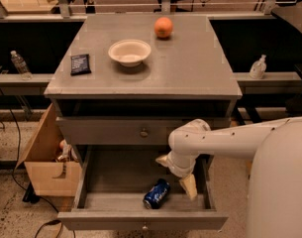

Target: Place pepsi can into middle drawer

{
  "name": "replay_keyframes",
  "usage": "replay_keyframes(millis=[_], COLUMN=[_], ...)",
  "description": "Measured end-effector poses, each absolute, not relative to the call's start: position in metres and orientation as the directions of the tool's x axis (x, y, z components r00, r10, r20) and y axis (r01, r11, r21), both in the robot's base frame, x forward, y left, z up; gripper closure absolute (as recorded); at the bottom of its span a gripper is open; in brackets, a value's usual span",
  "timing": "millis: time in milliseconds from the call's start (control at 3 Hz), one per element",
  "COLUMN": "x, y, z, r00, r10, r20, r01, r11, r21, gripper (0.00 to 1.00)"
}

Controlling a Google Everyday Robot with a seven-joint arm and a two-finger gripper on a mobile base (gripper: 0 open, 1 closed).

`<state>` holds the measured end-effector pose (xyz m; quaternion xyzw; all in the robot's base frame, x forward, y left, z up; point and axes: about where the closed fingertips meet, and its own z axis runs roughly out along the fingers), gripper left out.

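Observation:
The pepsi can (156,194) is blue with white markings and lies on its side inside the open middle drawer (116,170), near the drawer's front right. My gripper (176,173) hangs over the right part of the drawer, above and just right of the can. One pale finger (188,186) points down next to the can and the other (163,160) sticks out to the left. The fingers are spread apart and hold nothing. The white arm comes in from the right.
The closed grey drawer front (140,131) sits above. On the cabinet top (190,63) are a white bowl (129,51), an orange (163,27) and a flat black packet (80,64). A cardboard box (46,162) stands left of the cabinet. Bottles stand on side ledges (19,65).

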<state>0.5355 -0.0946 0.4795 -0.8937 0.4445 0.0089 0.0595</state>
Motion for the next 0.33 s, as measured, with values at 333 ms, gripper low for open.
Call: replay_keyframes(millis=[333], x=[0.5361], y=[-0.1126], z=[0.4901], r00=[0.601], r10=[-0.797], r20=[-0.061], r01=[-0.799], r11=[-0.598], r21=[-0.062], gripper=[0.00])
